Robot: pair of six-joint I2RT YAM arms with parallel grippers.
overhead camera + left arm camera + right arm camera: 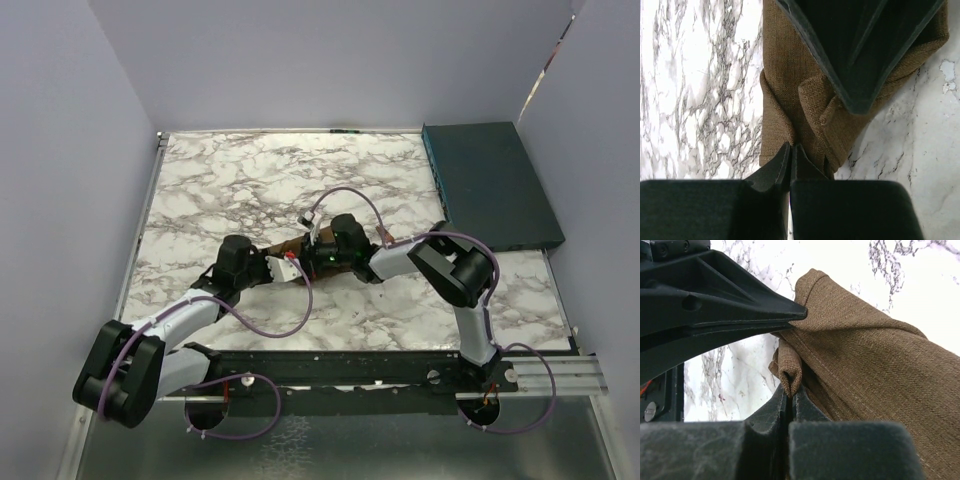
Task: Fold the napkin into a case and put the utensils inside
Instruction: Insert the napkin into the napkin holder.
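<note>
The brown napkin (291, 248) lies bunched in the middle of the marble table, mostly covered by both grippers. In the left wrist view the napkin (790, 70) is a folded strip, and my left gripper (791, 146) is shut on its near edge. In the right wrist view my right gripper (790, 391) is shut on a small rolled fold of the napkin (865, 365). From above, the left gripper (280, 268) and the right gripper (314, 257) face each other, tips close together over the cloth. I cannot make out the fork in any view.
A dark teal flat box (490, 185) lies at the back right of the table. Grey walls close in the left, back and right sides. The black arm rail (340, 370) runs along the near edge. Purple cables loop beside both arms.
</note>
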